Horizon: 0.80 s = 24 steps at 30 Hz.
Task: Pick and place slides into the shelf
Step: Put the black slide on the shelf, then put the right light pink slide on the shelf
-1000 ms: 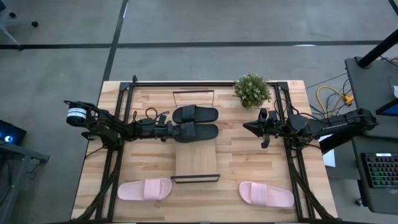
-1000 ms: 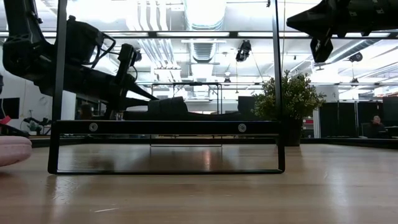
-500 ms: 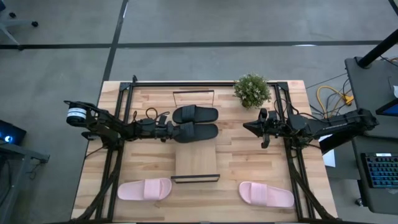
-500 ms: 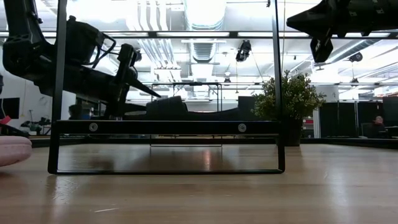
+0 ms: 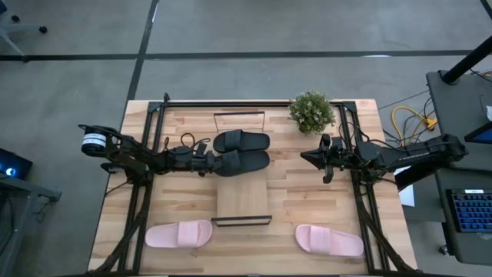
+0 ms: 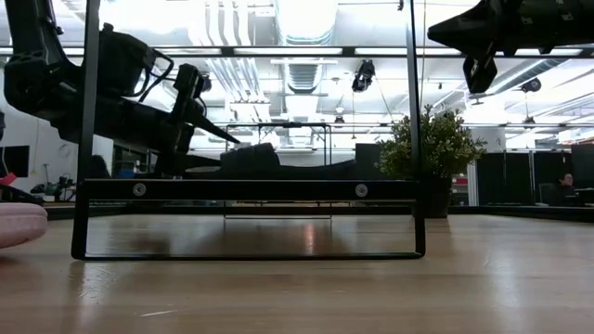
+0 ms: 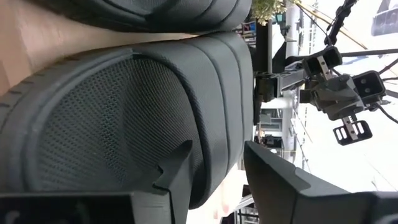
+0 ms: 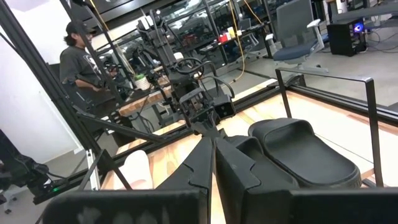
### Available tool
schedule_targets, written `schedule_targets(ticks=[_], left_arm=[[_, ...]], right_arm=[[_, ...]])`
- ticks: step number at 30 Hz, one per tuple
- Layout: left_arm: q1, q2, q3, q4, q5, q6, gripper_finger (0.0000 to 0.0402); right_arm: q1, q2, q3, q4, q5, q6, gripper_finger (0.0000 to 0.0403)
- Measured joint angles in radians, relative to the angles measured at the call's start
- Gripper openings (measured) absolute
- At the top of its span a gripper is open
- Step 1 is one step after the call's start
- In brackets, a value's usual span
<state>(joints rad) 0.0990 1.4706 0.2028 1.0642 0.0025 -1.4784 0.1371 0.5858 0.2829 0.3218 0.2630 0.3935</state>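
step in hand, as i judge it: letting go of the 2nd black slide (image 5: 244,162) on the shelf (image 5: 242,198). it lies flat on the board, just beside the 1st black slide (image 5: 241,141), which lies nearer the shelf's far end; the near half of the board is bare.

the left gripper (image 5: 213,162) sits at the slide's toe end, its arm stretched low and nearly level from the table's left edge. in the left wrist view the fingers (image 7: 177,180) stand parted to a middling gap, 1 lying against the footbed, the other clear of the rim, so nothing looks clamped.

the right gripper (image 5: 305,157) hangs above the table toward the right edge, near the plant (image 5: 311,111), fingers pressed together and empty.

2 pink slides wait near the table's near edge: 1 (image 5: 179,233) toward the left corner, 1 (image 5: 329,240) toward the right.

next, probably: draw the left gripper straight back off the toe without dragging the slide, then reach for the left pink slide.
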Motion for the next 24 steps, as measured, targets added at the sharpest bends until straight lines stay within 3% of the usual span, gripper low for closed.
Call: schedule_targets(ticks=[6,11,24], left_arm=[[0.000,-0.035,-0.002,-0.017,0.019,0.023,0.0128],[0.005,-0.093,-0.015,-0.123,0.022,0.041,0.0128],[0.008,-0.318,-0.020,-0.262,0.021,0.153,0.0128]], right_arm=[[0.000,0.000,0.000,0.000,0.000,0.000,0.0009],[0.000,0.000,0.000,0.000,0.000,0.000,0.0009],[0.000,0.000,0.000,0.000,0.000,0.008,0.0009]])
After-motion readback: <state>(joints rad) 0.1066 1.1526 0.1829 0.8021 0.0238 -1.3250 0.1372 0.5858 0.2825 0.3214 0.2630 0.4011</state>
